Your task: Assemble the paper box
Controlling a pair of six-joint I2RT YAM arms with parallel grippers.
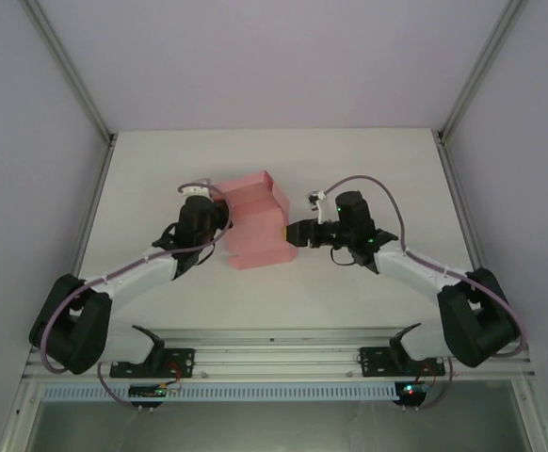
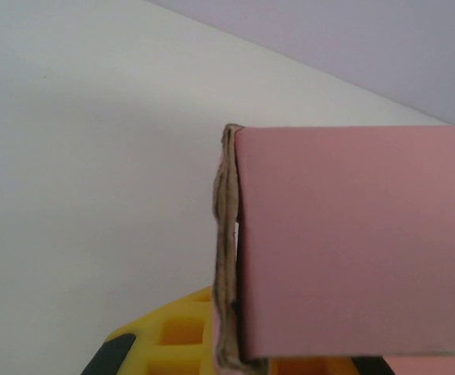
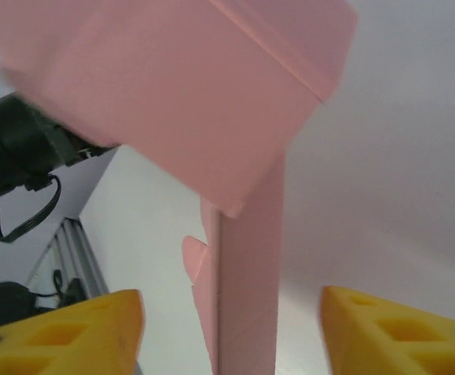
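Note:
The pale-pink paper box (image 1: 255, 226) is partly folded in the middle of the white table, with panels standing up. My left gripper (image 1: 221, 226) is at its left side. In the left wrist view the box's wall (image 2: 352, 242) fills the right half, and its brownish card edge runs down into my left gripper (image 2: 235, 355), which is shut on it between yellow fingers (image 2: 173, 336). My right gripper (image 1: 291, 233) is at the box's right side. Its yellow fingers (image 3: 79, 332) straddle an upright pink panel (image 3: 247, 297), with a gap on each side; my right gripper (image 3: 231, 336) is open.
The white table (image 1: 161, 169) is ringed by pale walls with metal corner posts (image 1: 72, 75). An aluminium rail (image 1: 274, 344) carrying both arm bases runs along the near edge. My left arm's dark wrist (image 3: 24, 148) shows behind the box in the right wrist view.

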